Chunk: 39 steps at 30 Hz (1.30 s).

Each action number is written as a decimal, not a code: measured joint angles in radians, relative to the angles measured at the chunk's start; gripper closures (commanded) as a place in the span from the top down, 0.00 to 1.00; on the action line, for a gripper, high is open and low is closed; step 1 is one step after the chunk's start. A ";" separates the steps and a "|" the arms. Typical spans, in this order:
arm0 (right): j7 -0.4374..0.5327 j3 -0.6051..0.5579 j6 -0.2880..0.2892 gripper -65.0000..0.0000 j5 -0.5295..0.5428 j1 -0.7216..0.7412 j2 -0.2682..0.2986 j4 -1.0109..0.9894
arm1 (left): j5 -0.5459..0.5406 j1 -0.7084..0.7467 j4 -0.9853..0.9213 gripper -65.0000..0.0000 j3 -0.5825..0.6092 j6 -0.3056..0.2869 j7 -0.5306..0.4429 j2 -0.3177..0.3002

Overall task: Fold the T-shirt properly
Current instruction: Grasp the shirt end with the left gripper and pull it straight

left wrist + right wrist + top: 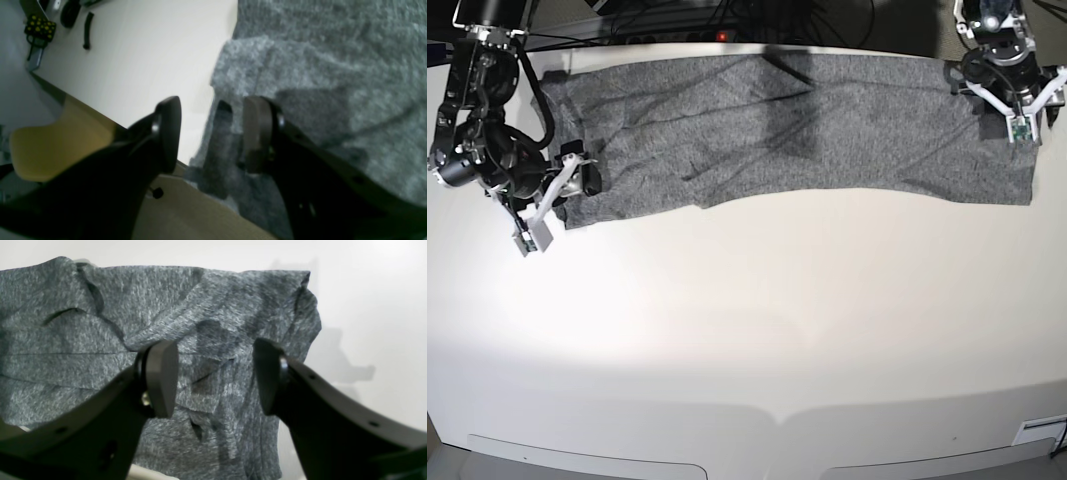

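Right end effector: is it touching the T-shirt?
Cannot tell. The right wrist view shows the right end effector open over the T-shirt, nothing between its jaws.

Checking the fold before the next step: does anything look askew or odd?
Yes. The T-shirt lies as a wrinkled band with an uneven near edge, bunched by the right gripper. By the left gripper, its end hangs over the table edge.

You are looking at a T-shirt [827, 125] of soft, heathered grey knit, matt and slightly fuzzy. Your tabletop [747, 330] is smooth off-white with a faint sheen. Both grippers, left [212, 133] and right [213, 378], look like matt black plastic, their pads smooth.
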 measured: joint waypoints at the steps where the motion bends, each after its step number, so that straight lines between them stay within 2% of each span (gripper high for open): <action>1: 0.000 0.000 0.000 0.56 0.000 0.000 0.000 0.000 | -0.001 -0.001 0.000 0.45 -0.029 0.000 -0.001 -0.001; 3: 0.000 0.000 0.000 0.56 0.000 0.000 0.000 0.000 | -0.071 -0.008 0.000 0.45 -0.100 -0.024 -0.023 -0.003; 5: 0.000 0.000 0.000 0.56 0.000 0.000 0.000 0.000 | -0.220 -0.021 0.000 0.45 -0.181 -0.135 -0.019 -0.014; 8: -0.004 0.000 0.000 0.56 0.000 0.000 0.000 0.000 | -0.430 -0.026 -0.001 0.45 -0.304 -0.337 -0.043 -0.029; 10: -0.007 0.000 0.000 0.56 0.000 0.000 0.000 0.000 | -0.537 -0.021 -0.001 0.45 -0.386 -0.514 -0.041 -0.050; 13: -0.017 0.000 0.000 0.56 0.000 0.000 0.000 0.000 | -0.658 -0.025 -0.014 0.45 -0.481 -0.739 -0.014 -0.081; 16: -0.023 0.000 0.000 0.56 0.000 0.000 0.000 0.000 | -0.781 -0.029 -0.064 0.45 -0.536 -0.949 0.054 -0.130; 20: -0.026 0.000 0.000 0.56 0.000 0.001 0.000 0.000 | -0.929 -0.058 -0.237 0.45 -0.544 -1.126 0.152 -0.223; 23: -0.026 -0.001 0.000 0.56 0.000 0.001 0.000 0.000 | -1.011 -0.114 -0.404 0.45 -0.547 -1.232 0.159 -0.282; 25: -0.026 0.000 0.000 0.56 0.000 0.000 0.000 0.000 | -1.073 -0.156 -0.507 0.45 -0.548 -1.235 0.189 -0.310; 29: -0.026 0.000 0.000 0.56 0.000 0.000 0.000 0.000 | -1.228 -0.245 -0.670 0.45 -0.548 -1.234 0.362 -0.344; 32: -0.026 0.000 0.000 0.56 0.009 0.000 0.000 0.000 | -1.230 -0.301 -0.724 0.43 -0.546 -1.232 0.405 -0.335; 34: -0.026 0.000 0.000 0.56 0.023 0.000 0.000 0.000 | -1.232 -0.313 -0.730 0.39 -0.543 -1.234 0.404 -0.328; 39: -0.026 0.000 0.000 0.56 0.023 0.000 0.000 0.000 | -1.231 -0.313 -0.732 0.39 -0.543 -1.232 0.404 -0.323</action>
